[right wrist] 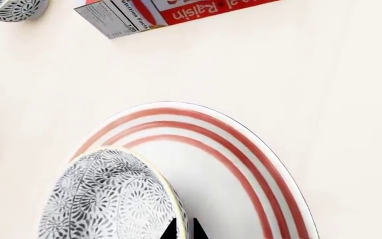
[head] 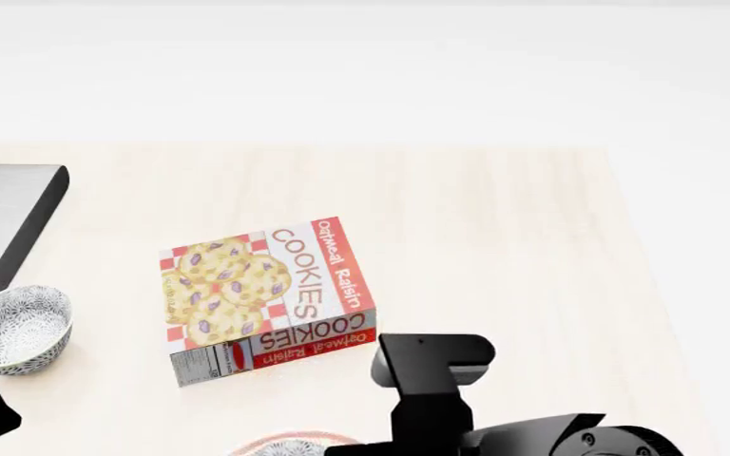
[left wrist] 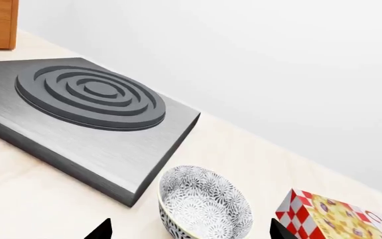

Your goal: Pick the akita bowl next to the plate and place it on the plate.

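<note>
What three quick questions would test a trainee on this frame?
1. True or false: the cookie box lies flat on the counter.
2. Which sits between the hob and the cookie box? A, a cup; B, a patterned bowl; C, a plate.
3. Fill in: the left gripper is ___.
Key: 1 true; 2 B, the patterned bowl; 3 open, its fingertips set wide apart.

Bright even light, soft faint shadows, sharp renders, no blur
</note>
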